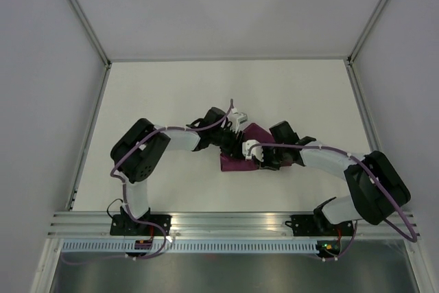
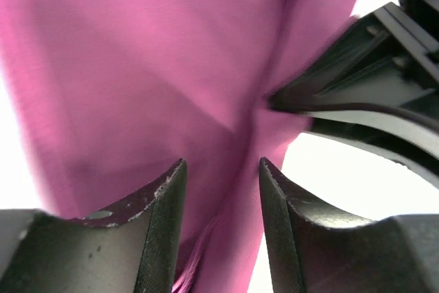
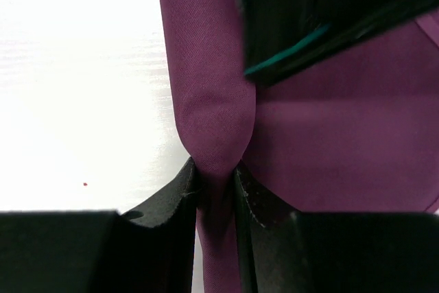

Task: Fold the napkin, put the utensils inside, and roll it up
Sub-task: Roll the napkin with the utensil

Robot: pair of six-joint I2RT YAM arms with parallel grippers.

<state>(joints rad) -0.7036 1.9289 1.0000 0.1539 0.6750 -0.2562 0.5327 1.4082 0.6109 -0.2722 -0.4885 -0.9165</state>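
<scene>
The purple-magenta napkin (image 1: 234,164) lies bunched and partly folded in the middle of the white table, between both grippers. My left gripper (image 1: 239,143) is over its far-left part; in the left wrist view its jaws (image 2: 221,162) stand apart with a fold of the cloth (image 2: 137,66) running between them and a strip of table showing beside the right finger. My right gripper (image 1: 260,159) is shut on a narrow rolled edge of the napkin (image 3: 212,101), pinched between its fingers (image 3: 216,166).
The two grippers are almost touching: my right gripper's fingers (image 2: 357,101) show in the left wrist view, and my left gripper's body (image 3: 309,18) shows over the cloth in the right wrist view. An aluminium rail (image 1: 226,223) runs along the near edge. Enclosure walls stand around the table.
</scene>
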